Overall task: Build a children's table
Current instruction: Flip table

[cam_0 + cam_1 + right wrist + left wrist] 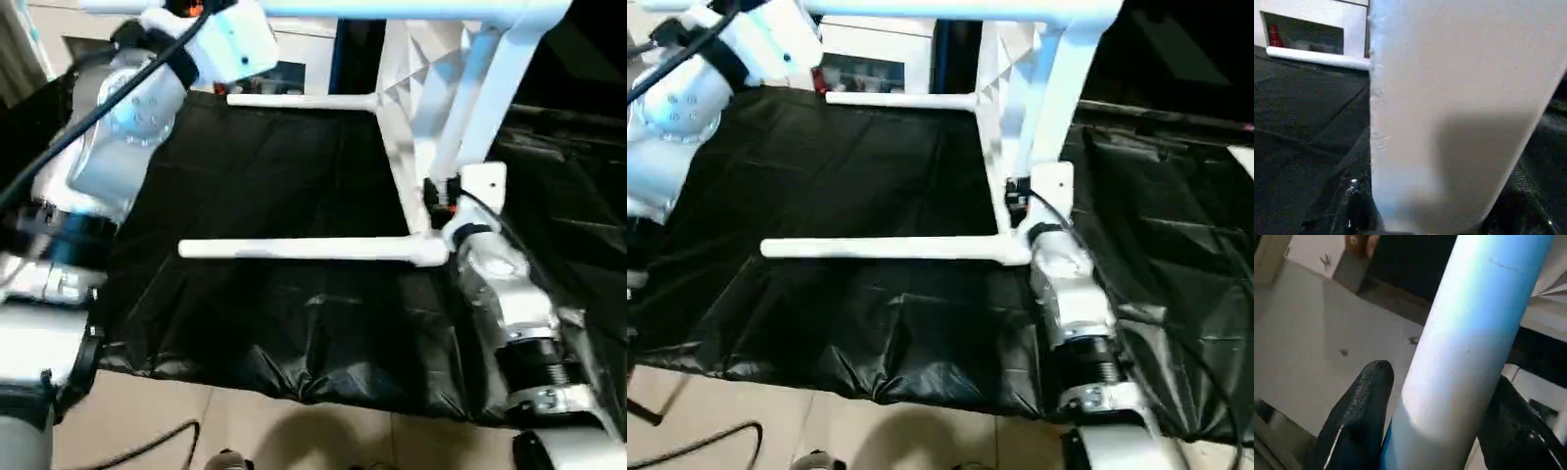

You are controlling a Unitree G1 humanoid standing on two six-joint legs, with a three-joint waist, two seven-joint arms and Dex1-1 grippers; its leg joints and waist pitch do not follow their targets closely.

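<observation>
The children's table (416,78) stands tipped on its side on a black sheet, ribbed underside facing left. Two legs lie low and point left: the near leg (304,251) and the far leg (299,100). An upper leg (392,10) runs across the top of the eye views. My left gripper (1440,382) is shut on that upper leg, a black finger (1359,406) on each side of it. My right gripper (438,199) is shut on the near edge of the table top (1449,98), just above the near leg's corner socket.
The black sheet (294,176) covers the worktop under the table and ends in a wrinkled front edge. Pale floor with a dark cable (147,446) lies in front of it. A white cabinet (872,59) stands behind the far leg.
</observation>
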